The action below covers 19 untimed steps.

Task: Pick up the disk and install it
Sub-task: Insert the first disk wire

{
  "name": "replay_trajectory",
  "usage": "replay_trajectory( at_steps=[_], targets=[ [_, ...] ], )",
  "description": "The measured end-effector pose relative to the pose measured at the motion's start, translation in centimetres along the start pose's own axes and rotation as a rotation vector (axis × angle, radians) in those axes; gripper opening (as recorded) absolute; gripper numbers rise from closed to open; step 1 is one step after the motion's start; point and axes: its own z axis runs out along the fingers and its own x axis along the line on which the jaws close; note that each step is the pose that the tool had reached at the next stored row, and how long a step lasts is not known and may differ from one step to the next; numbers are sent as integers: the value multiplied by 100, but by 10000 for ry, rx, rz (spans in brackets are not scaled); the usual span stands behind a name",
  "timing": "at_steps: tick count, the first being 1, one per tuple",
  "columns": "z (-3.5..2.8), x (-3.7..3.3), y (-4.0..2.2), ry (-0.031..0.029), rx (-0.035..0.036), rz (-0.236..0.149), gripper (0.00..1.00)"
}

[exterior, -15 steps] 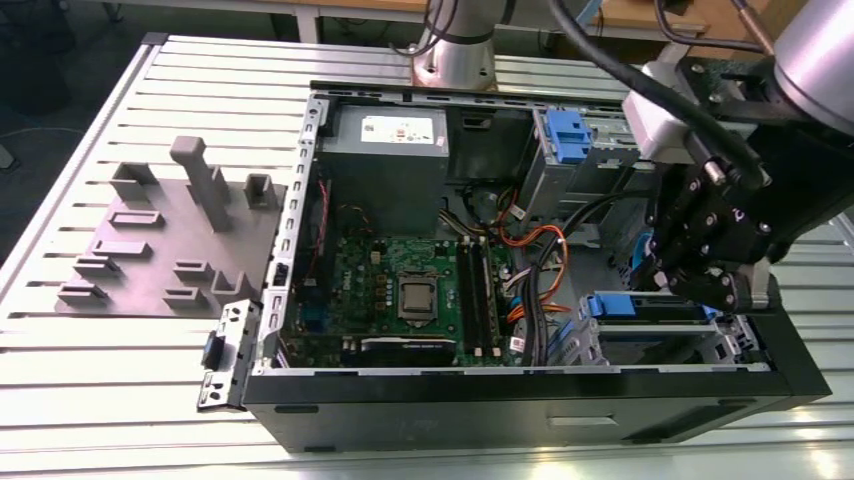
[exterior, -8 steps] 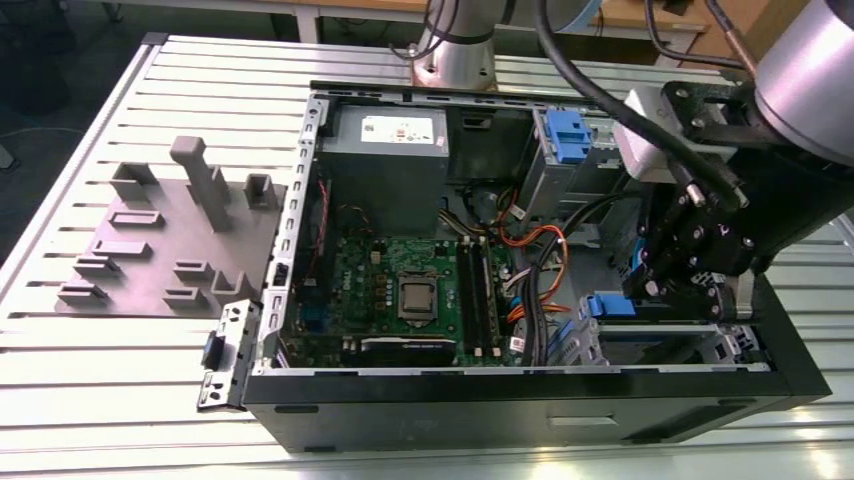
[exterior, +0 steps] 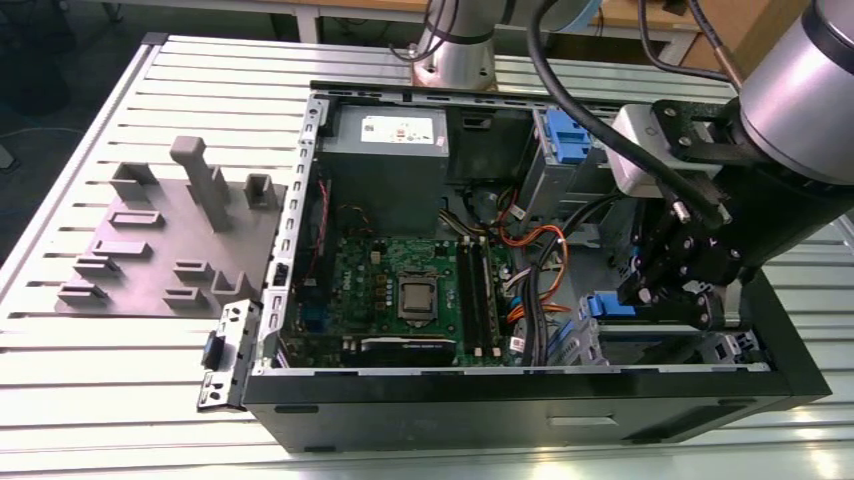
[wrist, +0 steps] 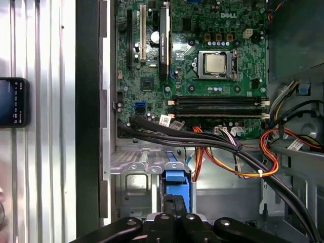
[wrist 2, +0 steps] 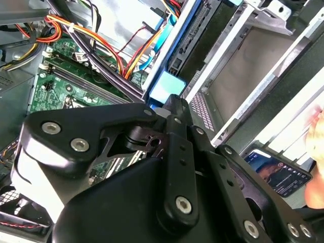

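- Disk (exterior: 610, 303): one, not held, close by the tip of the one gripper (exterior: 633, 296). It is low inside the open computer case (exterior: 534, 400), at about 4 o'clock from the case's middle in the exterior view.
- Gripper state: in both wrist views the black fingers (wrist: 174, 206) are shut beside the end of the disk's blue bracket (wrist: 176, 178), grasping nothing.
- Orientation: in the second wrist view the disk (wrist 2: 164, 83) shows edge-on. Its long axis runs straight away from the gripper (wrist 2: 170, 101), alongside the rails of the grey metal cage (wrist 2: 243, 66). I cannot tell which way its label faces.
- Cage: one grey bay (wrist: 136, 163) lies just beside and around the disk; whether the disk touches its floor I cannot tell.
- Blue handle (exterior: 567, 135): one, on the metal at about 12 o'clock from the gripper, well apart from it.
- Cables (exterior: 534, 250): one bundle of orange, red, yellow and black, at about 10 o'clock from the gripper, between cage and motherboard (exterior: 400, 280).
- Motherboard: one green board with one processor socket (wrist: 215, 63).
- Power supply (exterior: 387, 150): one grey box at 12 o'clock of the board.
- Grey fixture plate (exterior: 160, 240): one, with upright pegs, at 9 o'clock of the case on the slatted table (exterior: 134, 400).
- Phone (wrist: 12, 101): one, lying on the table outside the case wall.
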Motion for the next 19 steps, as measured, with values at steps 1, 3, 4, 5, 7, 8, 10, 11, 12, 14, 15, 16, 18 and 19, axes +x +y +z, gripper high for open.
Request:
replay_trajectory(
  at_steps=[1,3,4,5,7,8,10,11,12,14,15,16,18,19],
  targets=[
    [6,0,0,-2,0,0,11],
    [11,0,0,-2,0,0,11],
    [12,0,0,-2,0,0,11],
    [12,0,0,-2,0,0,11],
    [12,1,-1,-3,0,2,11],
    [12,0,-1,-3,0,2,11],
    [12,0,-4,-3,0,0,11],
    [13,0,-6,-3,0,0,11],
    [13,0,-11,-3,0,-1,11],
    [15,0,-28,-3,0,1,11],
    [16,-1,-47,-4,0,0,11],
    [16,-1,-62,-3,0,0,11],
    [17,-2,-103,-2,-2,0,11],
    [17,-3,-126,-2,-4,0,11]
  ],
)
